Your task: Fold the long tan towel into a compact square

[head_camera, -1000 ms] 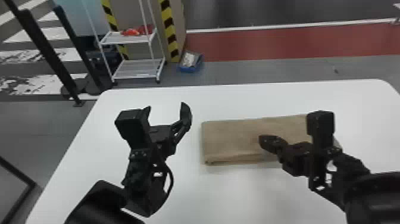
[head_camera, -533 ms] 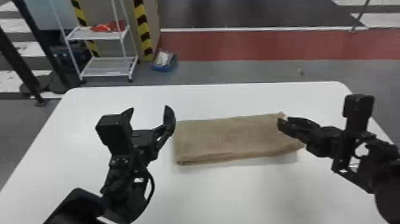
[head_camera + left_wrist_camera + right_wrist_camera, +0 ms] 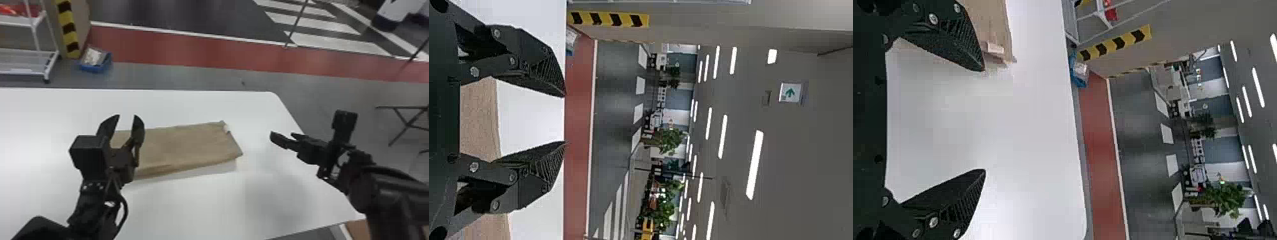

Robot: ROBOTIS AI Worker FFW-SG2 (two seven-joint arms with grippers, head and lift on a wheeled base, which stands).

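Left gripper [image 3: 127, 116] partly open, closing; right gripper [image 3: 984, 120] wide open; both empty. Towel [image 3: 191, 143] still long strip; crosswise fold likely pending. Next: close left gripper, empty.

On my left I see a white metal rack [image 3: 29, 61], a red item [image 3: 9, 10] on its upper shelf, and next to it yellow-and-black striped tape [image 3: 68, 28]. A blue bin [image 3: 95, 68] with pale contents sits on the floor near the rack. Past my white, round-cornered table [image 3: 191, 210] runs a red floor band [image 3: 191, 48]. My left wrist view shows leafy green plants [image 3: 670, 141], bright ceiling lights [image 3: 754, 165] and a green-and-white arrow sign [image 3: 790, 93].
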